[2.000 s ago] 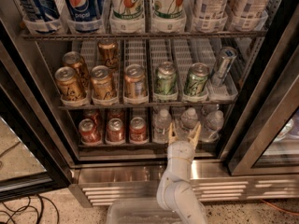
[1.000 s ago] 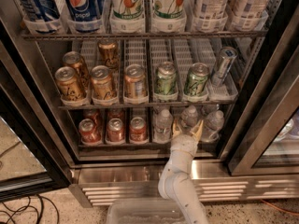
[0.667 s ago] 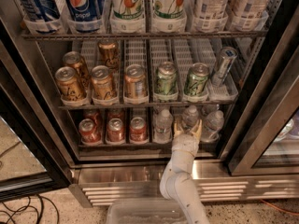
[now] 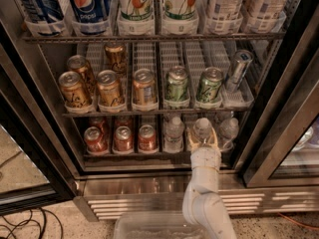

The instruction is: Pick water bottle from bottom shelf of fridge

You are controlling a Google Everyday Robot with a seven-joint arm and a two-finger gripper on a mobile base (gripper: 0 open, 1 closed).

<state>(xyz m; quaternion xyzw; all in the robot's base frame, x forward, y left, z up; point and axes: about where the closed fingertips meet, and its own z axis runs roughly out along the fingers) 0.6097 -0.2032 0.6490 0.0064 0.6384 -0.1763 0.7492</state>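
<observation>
The fridge (image 4: 134, 185) stands open in front of me. On its bottom shelf (image 4: 130, 157) three clear water bottles with white caps stand at the right: the left one (image 4: 174, 132), the middle one (image 4: 203, 128) and the right one (image 4: 229, 129). My gripper (image 4: 203, 139) reaches in over the shelf's front lip, on a white arm rising from below. It is open, with one finger on each side of the middle bottle's lower body. The bottle stands upright on the shelf.
Three red cans (image 4: 122, 139) stand at the shelf's left. The rack above holds gold cans (image 4: 110, 88) and green cans (image 4: 176, 84). The open glass door (image 4: 281, 133) is close on the left. A clear plastic bin (image 4: 149, 227) sits below, and cables (image 4: 22, 228) lie on the floor at left.
My gripper has moved slightly forward and to the right, so its fingers now sit further along the middle bottle. The other bottles and the cans have not moved.
</observation>
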